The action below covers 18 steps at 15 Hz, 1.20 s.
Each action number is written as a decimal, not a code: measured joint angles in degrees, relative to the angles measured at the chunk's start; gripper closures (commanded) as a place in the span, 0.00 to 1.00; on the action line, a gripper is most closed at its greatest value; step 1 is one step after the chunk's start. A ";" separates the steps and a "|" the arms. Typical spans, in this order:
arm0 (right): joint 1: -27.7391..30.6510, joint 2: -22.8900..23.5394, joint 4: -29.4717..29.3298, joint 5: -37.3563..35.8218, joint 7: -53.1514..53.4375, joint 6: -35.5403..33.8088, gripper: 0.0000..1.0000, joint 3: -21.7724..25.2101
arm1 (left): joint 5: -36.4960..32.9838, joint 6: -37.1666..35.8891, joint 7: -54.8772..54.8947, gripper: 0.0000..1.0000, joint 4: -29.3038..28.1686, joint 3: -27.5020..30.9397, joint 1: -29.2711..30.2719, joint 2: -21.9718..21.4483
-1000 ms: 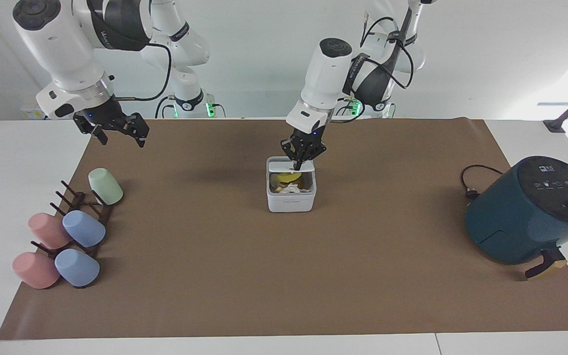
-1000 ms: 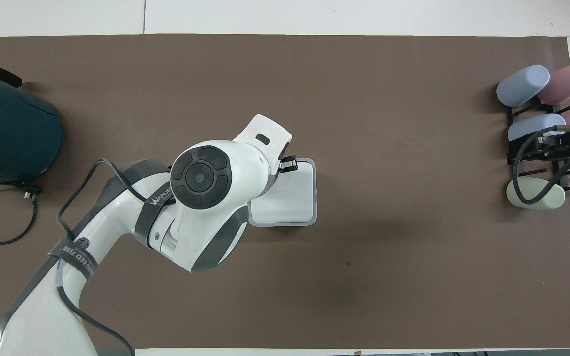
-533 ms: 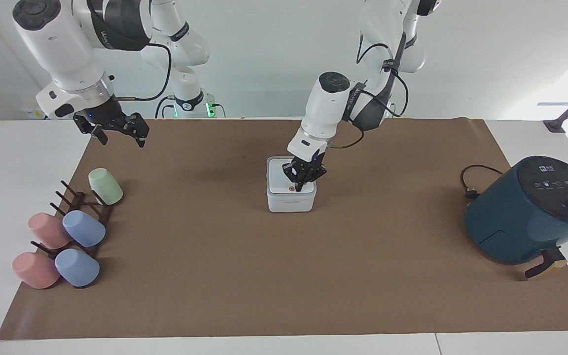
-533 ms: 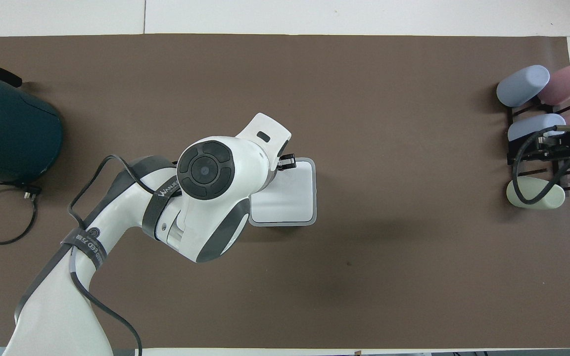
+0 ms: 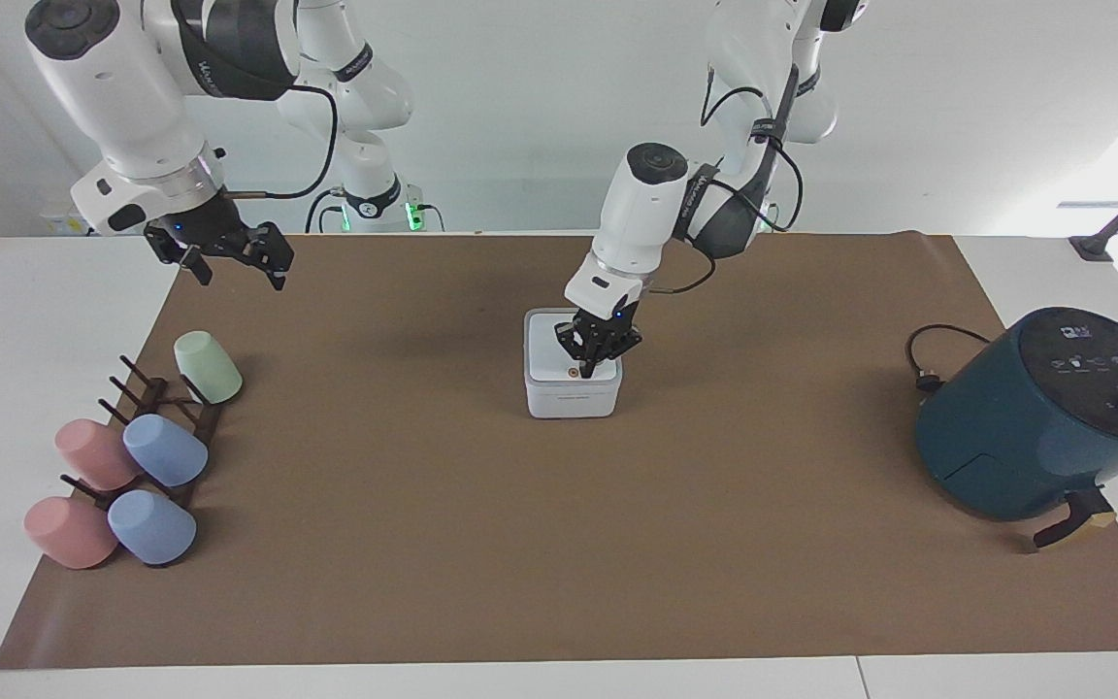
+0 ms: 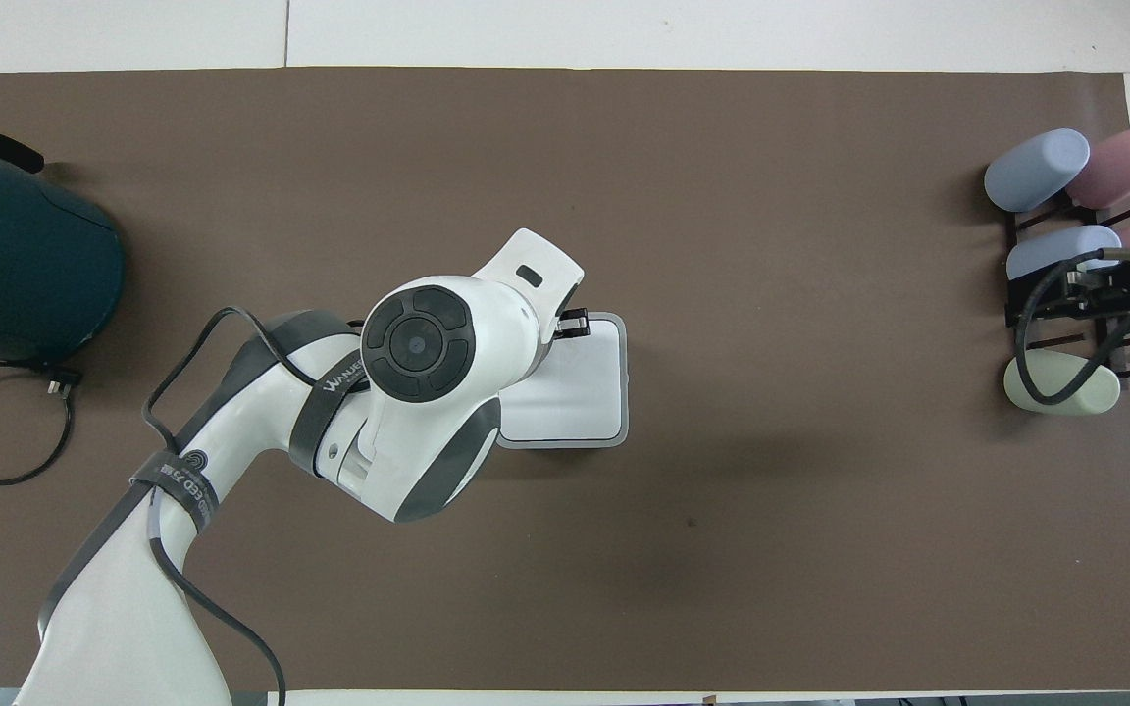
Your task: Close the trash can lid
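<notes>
The small white trash can [image 5: 574, 396] stands mid-mat, and its lid [image 5: 551, 357] lies flat on top with the orange dot [image 5: 573, 371] showing. My left gripper [image 5: 588, 366] points down with its fingertips together on the lid, at the edge nearest the facing camera and beside the dot. It holds nothing. In the overhead view the left arm covers part of the lid [image 6: 585, 387] and hides the gripper's tips. My right gripper [image 5: 237, 270] waits in the air, open and empty, near the mat's corner at the right arm's end.
A dark teal air fryer [image 5: 1035, 417] with a black cable [image 5: 926, 361] stands at the left arm's end. A dark rack [image 5: 156, 413] with pink, blue and green cups stands at the right arm's end. A brown mat [image 5: 559, 544] covers the table.
One second ago the lid stood up and trash showed inside the can. My left gripper pushed the lid down flat. In the last half second little moved. The right arm stayed still.
</notes>
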<state>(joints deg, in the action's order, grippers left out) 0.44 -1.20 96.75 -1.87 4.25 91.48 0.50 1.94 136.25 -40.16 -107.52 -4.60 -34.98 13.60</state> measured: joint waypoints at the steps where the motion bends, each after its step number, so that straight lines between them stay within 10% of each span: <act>1: 0.00 0.00 0.00 0.00 0.00 0.00 0.00 0.00 | -0.28 0.03 0.02 1.00 0.00 -0.03 -0.04 0.00; 9: 0.00 0.00 0.00 0.00 0.00 0.00 0.00 0.00 | -0.47 -3.88 0.44 0.92 1.22 0.08 1.01 -0.66; 10: 0.00 0.00 0.00 0.00 0.00 0.00 0.00 0.00 | -0.47 -7.05 1.58 0.01 2.10 0.11 2.51 -1.46; 18: 0.00 0.00 0.00 0.00 0.00 0.00 0.00 0.00 | -0.43 -29.59 28.67 0.00 6.67 0.77 25.23 -12.90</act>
<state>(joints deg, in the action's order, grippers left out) 0.44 -1.20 96.75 -1.87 4.25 91.48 0.50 1.51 106.66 -11.49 -100.84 -3.82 -9.75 0.70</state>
